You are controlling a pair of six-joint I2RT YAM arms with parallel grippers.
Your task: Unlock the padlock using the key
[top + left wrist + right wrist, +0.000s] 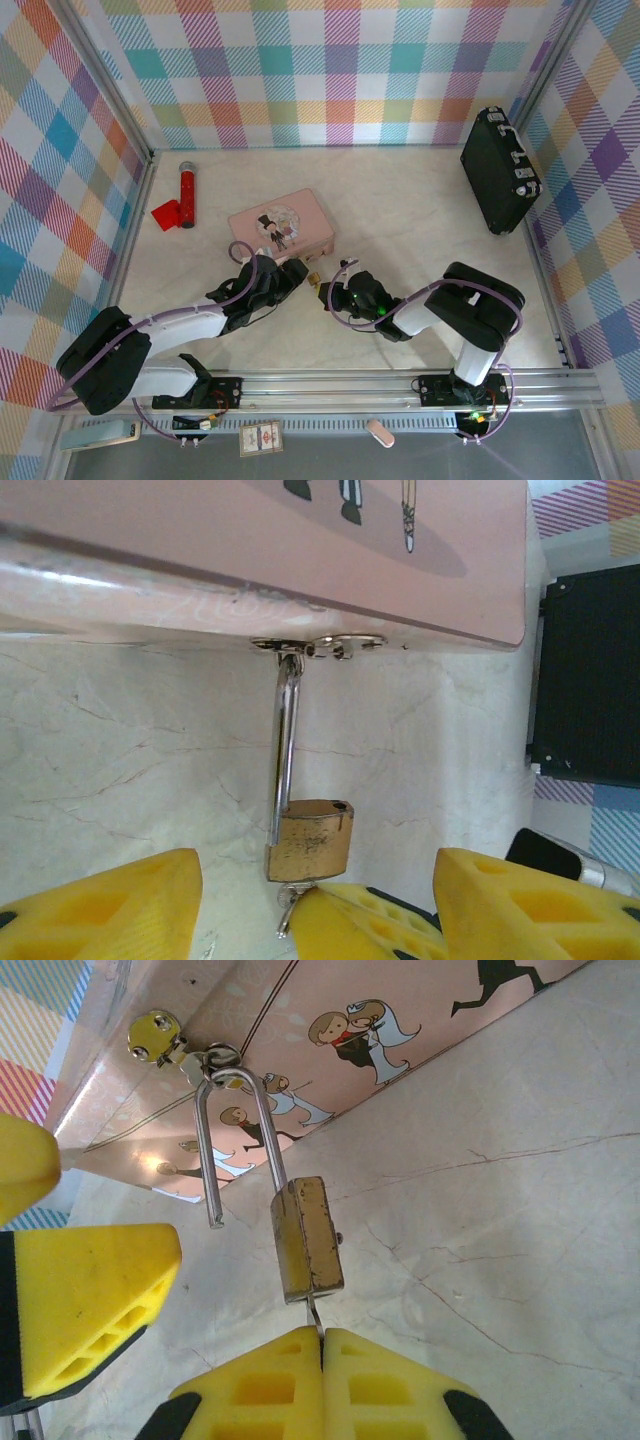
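The brass padlock [305, 1240] hangs by its silvery shackle [235, 1130] from the hasp of the pink tin [420, 1020]. One shackle leg ends free beside the body, out of its hole. The key [316, 1312] sticks out of the padlock's underside, and my right gripper [322, 1345] is shut on it. In the left wrist view the padlock [310, 838] sits between the spread fingers of my left gripper [318, 880], which is open and touches nothing. From above, the padlock [314, 278] lies between the left gripper [293, 268] and the right gripper [333, 290].
The pink tin [285, 225] lies just behind the padlock. A red cylinder [186, 193] with a red tag [166, 214] lies at the back left. A black case [499, 170] leans at the back right wall. Plaid walls enclose the table.
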